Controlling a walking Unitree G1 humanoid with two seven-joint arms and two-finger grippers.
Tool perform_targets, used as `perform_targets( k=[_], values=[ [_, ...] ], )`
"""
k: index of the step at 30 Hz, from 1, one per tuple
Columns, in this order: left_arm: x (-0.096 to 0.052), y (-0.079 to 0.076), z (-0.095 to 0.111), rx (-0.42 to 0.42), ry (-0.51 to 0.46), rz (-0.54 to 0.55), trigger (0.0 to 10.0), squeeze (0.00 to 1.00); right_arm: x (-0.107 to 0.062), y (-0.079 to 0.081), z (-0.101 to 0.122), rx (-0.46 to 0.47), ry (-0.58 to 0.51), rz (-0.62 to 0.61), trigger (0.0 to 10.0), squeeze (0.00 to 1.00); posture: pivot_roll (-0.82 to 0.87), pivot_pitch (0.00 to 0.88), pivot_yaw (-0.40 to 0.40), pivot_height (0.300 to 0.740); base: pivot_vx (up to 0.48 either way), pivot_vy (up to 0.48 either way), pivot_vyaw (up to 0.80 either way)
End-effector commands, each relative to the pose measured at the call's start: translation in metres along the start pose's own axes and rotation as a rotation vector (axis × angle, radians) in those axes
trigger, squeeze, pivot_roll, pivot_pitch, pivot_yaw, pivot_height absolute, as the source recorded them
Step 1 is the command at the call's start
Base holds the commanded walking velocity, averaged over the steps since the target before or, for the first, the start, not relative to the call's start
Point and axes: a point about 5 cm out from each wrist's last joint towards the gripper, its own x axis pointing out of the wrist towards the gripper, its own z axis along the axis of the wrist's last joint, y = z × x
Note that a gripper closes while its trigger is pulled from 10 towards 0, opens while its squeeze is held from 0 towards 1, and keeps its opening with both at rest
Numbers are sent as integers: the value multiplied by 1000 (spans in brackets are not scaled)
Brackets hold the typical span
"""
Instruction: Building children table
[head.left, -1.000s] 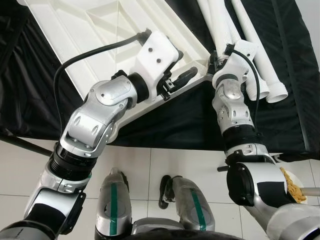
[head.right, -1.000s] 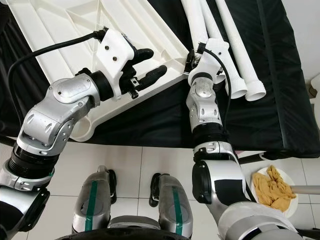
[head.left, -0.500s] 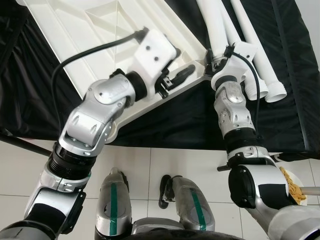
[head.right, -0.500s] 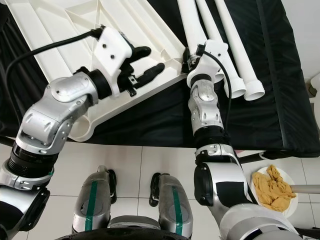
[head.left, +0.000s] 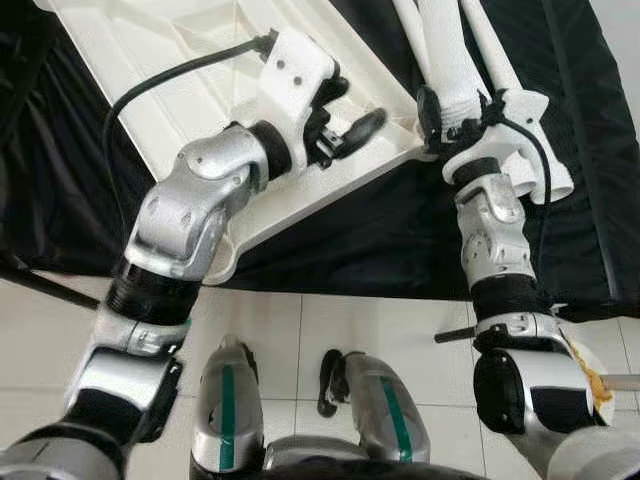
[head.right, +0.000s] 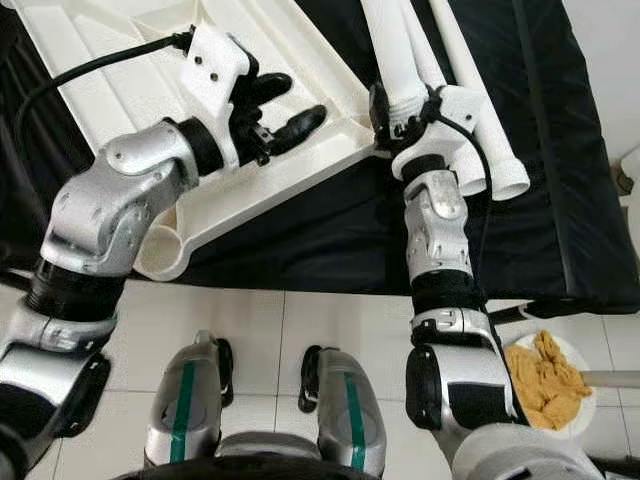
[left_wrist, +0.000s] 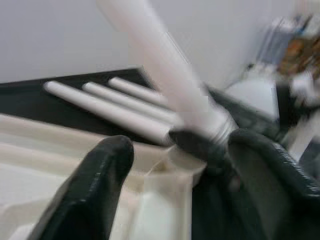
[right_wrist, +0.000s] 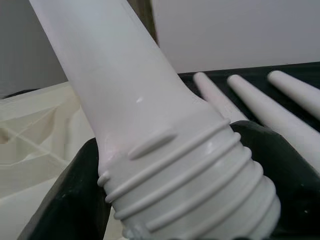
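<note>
Right gripper (head.right: 392, 112) clamping the threaded end of a white table leg (head.right: 390, 50), holding it tilted up right by the corner of the upside-down white tabletop (head.right: 120, 60) lying on the black-covered surface (head.right: 560, 200). Left gripper (head.right: 285, 105) hovering over that tabletop near the same corner, fingers spread and holding nothing. Other legs (head.right: 470, 80) lying side by side just beyond.

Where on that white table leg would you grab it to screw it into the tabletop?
Grip the table leg at its threaded end, pinching the threads from both sides, as the right gripper does now. The collar above the threads probably stops the fingers slipping, though the fingers cover the sides of the threads meant for the corner socket of the upturned tabletop.
</note>
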Motion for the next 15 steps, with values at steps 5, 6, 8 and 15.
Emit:
perform_targets(
  k=[5, 6, 8, 15],
  values=[
    [12, 8, 42, -220, -172, -216, 10000, 1000, 0, 9, 4, 41, -60, 63, 10000, 0, 98, 35, -45, 740, 0, 0, 0],
    [12, 8, 42, -220, -172, -216, 10000, 1000, 0, 9, 4, 41, -60, 63, 10000, 0, 98, 35, -45, 740, 0, 0, 0],
    [15, 11, 53, -232, -195, -236, 10000, 1000, 0, 11, 4, 52, -67, 91, 10000, 0, 96, 30, -39, 740, 0, 0, 0],
    [26, 22, 59, -215, -172, -192, 10000, 0, 0, 13, 5, 61, -75, 118, 10000, 0, 95, 30, -35, 740, 0, 0, 0]
  ],
)
